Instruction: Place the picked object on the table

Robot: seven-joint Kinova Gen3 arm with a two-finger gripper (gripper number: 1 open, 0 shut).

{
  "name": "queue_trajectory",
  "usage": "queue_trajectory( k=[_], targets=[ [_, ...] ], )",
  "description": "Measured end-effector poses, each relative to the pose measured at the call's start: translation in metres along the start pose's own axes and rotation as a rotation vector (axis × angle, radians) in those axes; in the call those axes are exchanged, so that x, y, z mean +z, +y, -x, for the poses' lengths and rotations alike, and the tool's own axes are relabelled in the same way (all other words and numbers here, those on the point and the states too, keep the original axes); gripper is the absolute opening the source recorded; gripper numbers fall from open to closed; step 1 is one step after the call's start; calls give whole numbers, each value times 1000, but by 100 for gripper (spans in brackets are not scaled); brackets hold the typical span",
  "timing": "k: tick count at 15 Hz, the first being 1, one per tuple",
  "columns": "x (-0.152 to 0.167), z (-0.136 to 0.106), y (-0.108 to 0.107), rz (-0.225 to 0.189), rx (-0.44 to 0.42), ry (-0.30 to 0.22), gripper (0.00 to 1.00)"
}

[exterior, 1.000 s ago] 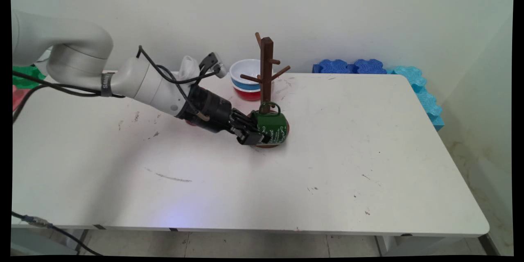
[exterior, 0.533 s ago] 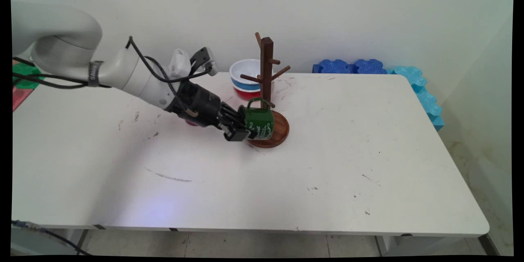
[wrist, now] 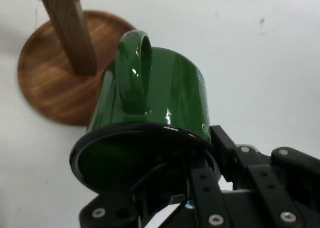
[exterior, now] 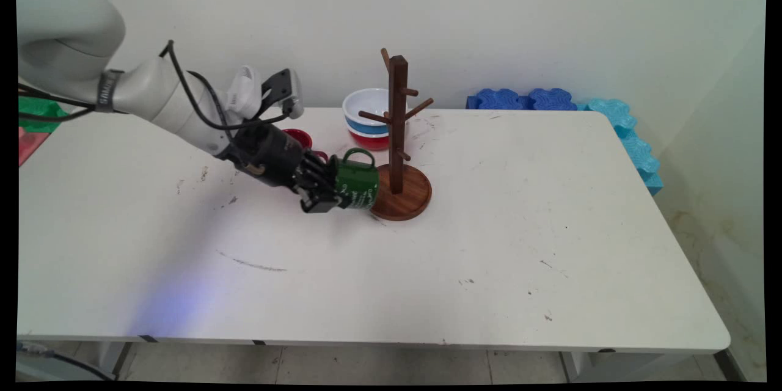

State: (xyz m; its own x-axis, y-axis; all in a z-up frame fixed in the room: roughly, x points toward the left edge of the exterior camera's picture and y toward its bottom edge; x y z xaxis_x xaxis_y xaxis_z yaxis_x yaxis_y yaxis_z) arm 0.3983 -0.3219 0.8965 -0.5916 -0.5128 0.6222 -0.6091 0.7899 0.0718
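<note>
My hand (exterior: 321, 192) is clamped on the rim of a green mug (exterior: 356, 180), one finger inside its mouth, holding it on its side with the handle up, just above the desk (exterior: 489, 244). The mug hangs just left of the wooden mug tree (exterior: 398, 134), near its round base. Behind my hand sits a red cup (exterior: 298, 137); stacked bowls (exterior: 368, 117) stand farther back beside the tree.

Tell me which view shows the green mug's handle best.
The hand view: the green mug fills the frame, its handle loop facing the camera, above the rim the end effector grips. The main view shows the handle only as a small arc atop the mug.
</note>
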Motion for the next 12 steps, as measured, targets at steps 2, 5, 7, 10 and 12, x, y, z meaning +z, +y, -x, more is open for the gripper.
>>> queue_trajectory(
  k=[2, 5, 7, 10, 12],
  targets=[
    [-6, 3, 0, -12, 35, -36, 0],
    [-15, 7, 0, -34, 89, -98, 0],
    [-18, 8, -1, -43, 111, -125, 0],
    [-23, 12, 0, -61, 157, -180, 0],
    [-26, 15, -1, -73, 189, -219, 0]
  ],
)
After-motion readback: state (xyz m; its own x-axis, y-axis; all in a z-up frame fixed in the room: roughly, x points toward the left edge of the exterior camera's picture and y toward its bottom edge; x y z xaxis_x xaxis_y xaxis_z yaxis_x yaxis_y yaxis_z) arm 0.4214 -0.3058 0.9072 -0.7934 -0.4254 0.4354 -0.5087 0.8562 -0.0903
